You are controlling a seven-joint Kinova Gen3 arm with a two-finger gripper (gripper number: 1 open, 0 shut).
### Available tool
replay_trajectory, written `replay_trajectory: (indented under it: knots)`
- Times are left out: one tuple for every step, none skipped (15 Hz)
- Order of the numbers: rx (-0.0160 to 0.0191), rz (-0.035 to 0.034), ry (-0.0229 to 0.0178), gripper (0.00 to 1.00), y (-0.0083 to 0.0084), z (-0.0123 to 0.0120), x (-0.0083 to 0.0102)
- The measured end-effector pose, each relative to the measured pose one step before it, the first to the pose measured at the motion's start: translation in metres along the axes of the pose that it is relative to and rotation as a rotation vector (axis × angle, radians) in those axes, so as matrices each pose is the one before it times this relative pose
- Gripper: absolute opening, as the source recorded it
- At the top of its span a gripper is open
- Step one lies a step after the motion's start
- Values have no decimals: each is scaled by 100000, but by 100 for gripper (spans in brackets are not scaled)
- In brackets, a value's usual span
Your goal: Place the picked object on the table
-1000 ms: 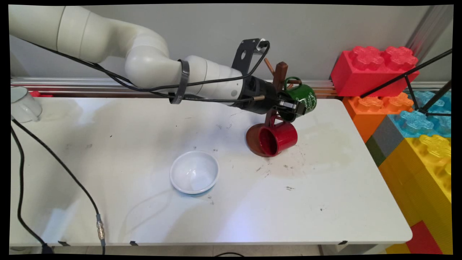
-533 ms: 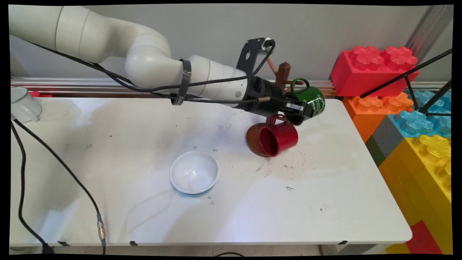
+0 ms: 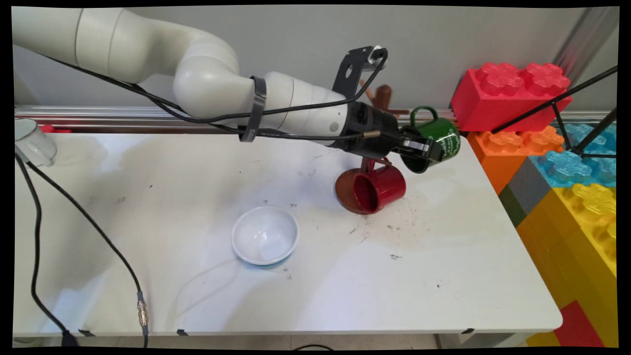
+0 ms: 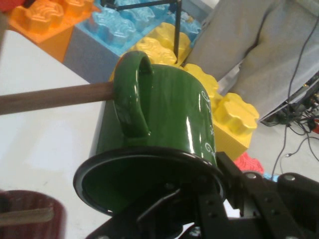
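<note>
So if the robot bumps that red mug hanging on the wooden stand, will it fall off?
Probably it would swing or slide off. The red mug hangs low on the wooden stand by its handle only, tilted on its side. It looks stiff and glossy, so likely slippery, and it might chip. The gripper, close above, holds the green mug by its rim.

White table (image 3: 443, 276) with white bowl (image 3: 265, 235)
</note>
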State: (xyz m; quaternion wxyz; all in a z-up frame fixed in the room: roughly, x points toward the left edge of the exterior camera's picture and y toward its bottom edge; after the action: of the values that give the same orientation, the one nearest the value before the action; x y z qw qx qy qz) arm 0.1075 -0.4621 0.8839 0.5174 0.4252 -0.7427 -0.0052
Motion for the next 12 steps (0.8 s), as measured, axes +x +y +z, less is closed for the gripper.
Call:
replay_trajectory:
  knots:
    - [-600, 112, 16, 0, 259, 12, 92]
    - [-327, 25, 20, 0, 161, -38, 46]
    - [-567, 106, -34, 0, 261, -11, 80]
    - [-687, 87, -117, 0, 288, -20, 84]
    - [-565, 52, -159, 0, 272, -52, 46]
    - [-492, 69, -213, 0, 226, -57, 26]
    - [-346, 133, -334, 0, 147, -28, -8]
    - [-461, 243, -497, 0, 216, -70, -30]
    - [-353, 513, -816, 0, 240, -114, -63]
    - [-201, 542, -841, 0, 184, -99, -65]
    - [-12, 781, -1176, 0, 209, -138, -85]
    - [106, 562, -737, 0, 107, -88, -37]
